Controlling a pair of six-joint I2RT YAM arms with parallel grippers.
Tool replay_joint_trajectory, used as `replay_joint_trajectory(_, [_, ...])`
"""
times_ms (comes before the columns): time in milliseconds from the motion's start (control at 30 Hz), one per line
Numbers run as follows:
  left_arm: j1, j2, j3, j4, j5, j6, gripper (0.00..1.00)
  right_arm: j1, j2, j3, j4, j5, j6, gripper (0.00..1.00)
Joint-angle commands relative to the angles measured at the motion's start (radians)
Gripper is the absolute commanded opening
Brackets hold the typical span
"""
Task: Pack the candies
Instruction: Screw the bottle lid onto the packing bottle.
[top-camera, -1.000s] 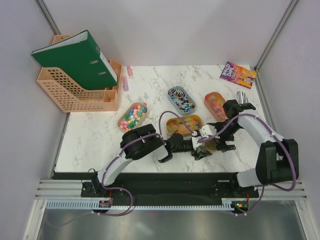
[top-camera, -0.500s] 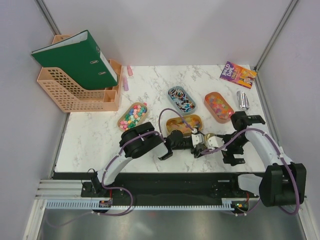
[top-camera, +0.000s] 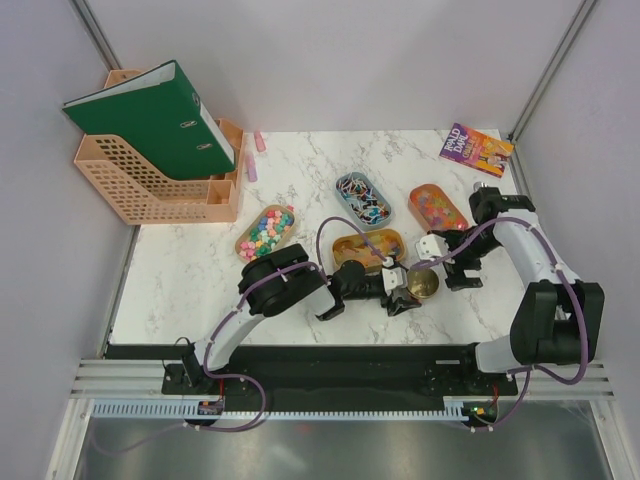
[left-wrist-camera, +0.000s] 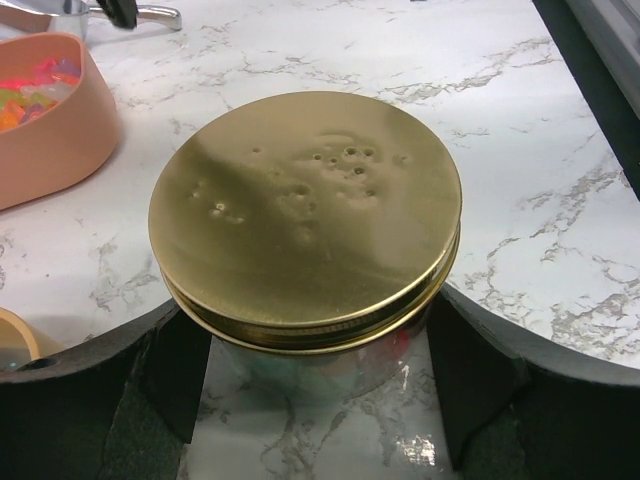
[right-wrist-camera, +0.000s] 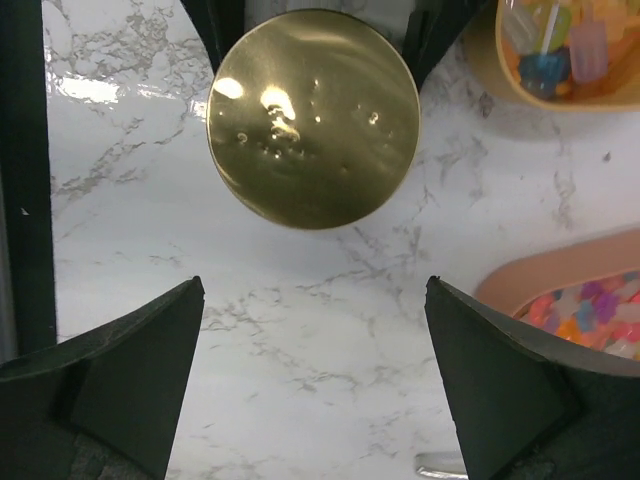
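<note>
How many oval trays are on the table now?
4: a peach tray left of centre, a grey tray behind the middle, an orange tray at the right, an amber tray in front of the grey one. None appears hidden.

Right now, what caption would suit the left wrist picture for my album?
Black fingers clasp a jar with a gold lid on a marble table, candies in a tray nearby.

Random stuff on the marble surface (top-camera: 190, 280): green binder (top-camera: 150, 115) tilted in a peach file rack (top-camera: 150, 200) back left, colourful book (top-camera: 476, 149) back right, two pink pens (top-camera: 251, 168), oval tray of clips (top-camera: 338, 190), gold-lidded jar (top-camera: 423, 284) up front.
</note>
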Motion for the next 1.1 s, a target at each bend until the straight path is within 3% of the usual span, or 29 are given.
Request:
replay_joint_trajectory(0, [0.024, 0.074, -0.079, -0.329, -0.030, 0.078, 0.02, 0.024, 0.017, -0.013, -0.003, -0.089, -0.195, 0.98])
replay_joint_trajectory(200, [0.024, 0.080, -0.079, -0.327, -0.030, 0.071, 0.02, 0.103, 0.082, 0.026, -0.049, -0.095, -0.238, 0.98])
replay_joint_trajectory(467, [0.024, 0.083, -0.060, -0.329, -0.030, 0.059, 0.02, 0.185, 0.109, 0.019, -0.014, -0.110, -0.168, 0.98])
replay_joint_trajectory(1067, [0.024, 0.086, -0.059, -0.333, -0.022, 0.052, 0.02, 0.212, 0.158, -0.004, 0.052, -0.068, -0.089, 0.98])
